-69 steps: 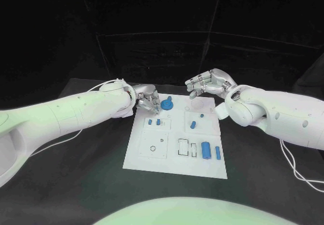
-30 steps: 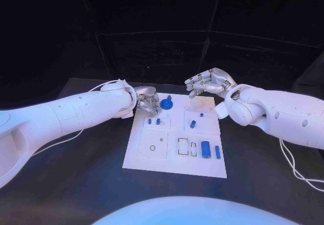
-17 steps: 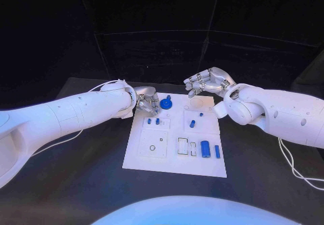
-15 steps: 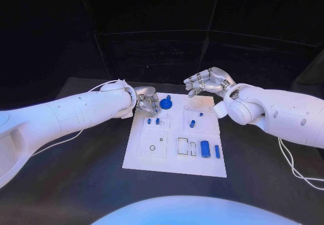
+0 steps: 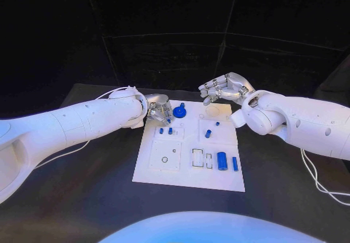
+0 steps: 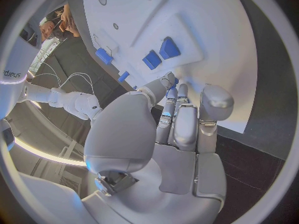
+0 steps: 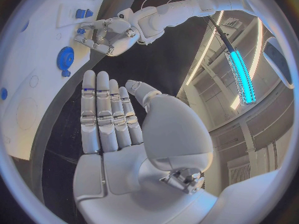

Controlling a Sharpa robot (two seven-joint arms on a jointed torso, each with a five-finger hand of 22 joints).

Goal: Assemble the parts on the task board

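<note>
At the board's (image 5: 188,169) far left corner the left hand (image 5: 158,110) has barely shifted, fingers curled around a small blue piece by the gear (image 5: 179,113), while the right hand (image 5: 226,87) still hovers open, so assembly has not advanced.

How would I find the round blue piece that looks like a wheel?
Start at the white task board in the middle of the black table. Go to its far edge, near the left hand, and there sits the round blue gear. It is wide, flat and disc-shaped, while the other blue parts are small pegs and upright cylinders.
</note>
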